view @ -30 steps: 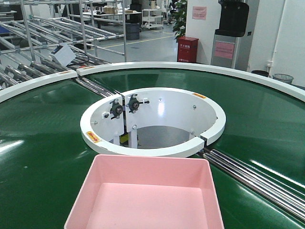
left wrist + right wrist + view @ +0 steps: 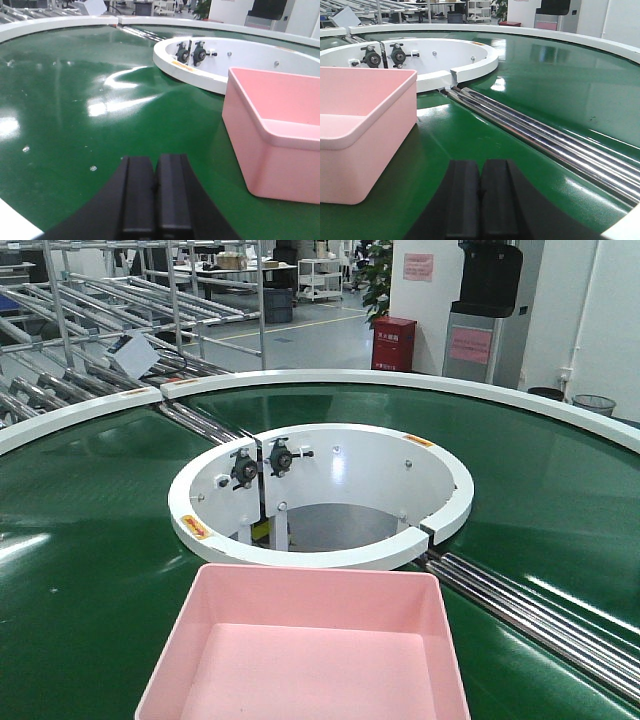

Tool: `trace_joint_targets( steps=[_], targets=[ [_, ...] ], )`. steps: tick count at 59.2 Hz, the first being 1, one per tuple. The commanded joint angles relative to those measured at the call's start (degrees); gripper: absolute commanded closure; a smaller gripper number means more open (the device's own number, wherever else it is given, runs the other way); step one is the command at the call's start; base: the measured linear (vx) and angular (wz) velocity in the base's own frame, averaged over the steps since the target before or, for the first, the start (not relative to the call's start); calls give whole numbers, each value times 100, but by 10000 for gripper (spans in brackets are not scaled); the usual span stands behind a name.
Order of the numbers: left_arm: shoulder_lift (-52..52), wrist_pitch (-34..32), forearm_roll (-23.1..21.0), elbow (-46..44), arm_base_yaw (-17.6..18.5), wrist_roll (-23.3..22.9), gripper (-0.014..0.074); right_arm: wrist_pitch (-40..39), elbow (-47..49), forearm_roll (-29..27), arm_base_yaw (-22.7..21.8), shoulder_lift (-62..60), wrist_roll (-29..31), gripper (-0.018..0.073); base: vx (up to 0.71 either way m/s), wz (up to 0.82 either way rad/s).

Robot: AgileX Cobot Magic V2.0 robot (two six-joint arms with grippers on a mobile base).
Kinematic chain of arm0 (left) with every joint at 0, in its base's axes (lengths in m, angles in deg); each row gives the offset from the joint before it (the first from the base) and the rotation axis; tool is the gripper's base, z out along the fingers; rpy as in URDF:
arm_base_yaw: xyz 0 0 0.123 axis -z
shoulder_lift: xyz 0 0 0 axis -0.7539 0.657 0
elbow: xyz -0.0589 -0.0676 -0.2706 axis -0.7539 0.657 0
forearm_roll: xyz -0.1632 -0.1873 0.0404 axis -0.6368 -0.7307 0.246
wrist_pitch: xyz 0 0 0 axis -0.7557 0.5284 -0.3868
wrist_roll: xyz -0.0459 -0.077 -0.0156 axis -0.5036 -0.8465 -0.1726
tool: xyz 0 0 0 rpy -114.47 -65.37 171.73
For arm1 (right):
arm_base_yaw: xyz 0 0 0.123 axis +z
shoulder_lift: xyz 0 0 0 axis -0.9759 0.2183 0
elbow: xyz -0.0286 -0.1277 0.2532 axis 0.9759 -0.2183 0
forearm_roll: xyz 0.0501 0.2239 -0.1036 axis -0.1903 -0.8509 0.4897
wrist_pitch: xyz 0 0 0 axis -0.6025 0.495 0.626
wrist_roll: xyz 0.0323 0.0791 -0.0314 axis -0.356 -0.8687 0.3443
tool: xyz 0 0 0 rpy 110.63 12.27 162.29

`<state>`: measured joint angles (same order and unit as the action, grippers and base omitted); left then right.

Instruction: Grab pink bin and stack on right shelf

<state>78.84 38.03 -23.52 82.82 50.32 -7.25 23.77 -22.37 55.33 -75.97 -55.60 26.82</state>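
Observation:
The pink bin (image 2: 305,650) lies empty on the green conveyor belt (image 2: 80,540) at the bottom centre of the front view. In the left wrist view the pink bin (image 2: 272,135) stands to the right of my left gripper (image 2: 155,165), which is shut with nothing in it and sits apart from the bin over the belt. My right gripper (image 2: 480,170) is also shut and empty; the pink bin (image 2: 362,130) is to its left, not touched. The right shelf is out of view.
A white ring (image 2: 320,495) with an open well sits behind the bin. Steel rollers (image 2: 540,615) cross the belt at the right. Grey roller racks (image 2: 90,330) stand at the back left, and a red box (image 2: 393,343) on the floor.

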Motion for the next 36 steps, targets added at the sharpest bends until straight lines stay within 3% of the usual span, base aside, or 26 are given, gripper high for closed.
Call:
trace_joint_targets(
  steps=[1, 10, 22, 29, 36],
  targets=[
    [-36, -544, -34, 81, -11, -31, 604, -486, -1, 75, -33, -46, 20, 571, 0, 0],
    [-36, -546, -48, 81, -11, -52, 604, -531, -1, 103, -33, -46, 25, 571, 0, 0],
    [-36, -1065, -506, 74, -11, -385, 604, -1107, -1, 98, -33, -46, 14, 571, 0, 0],
    [-36, -1799, -434, -228, -11, -359, 604, -1926, 77, 98, -33, -46, 14, 571, 0, 0],
    [35, -1687, 75, -1257, -11, -64, 604, -1551, 750, 98, -33, 50, 14, 571, 0, 0]
  ],
)
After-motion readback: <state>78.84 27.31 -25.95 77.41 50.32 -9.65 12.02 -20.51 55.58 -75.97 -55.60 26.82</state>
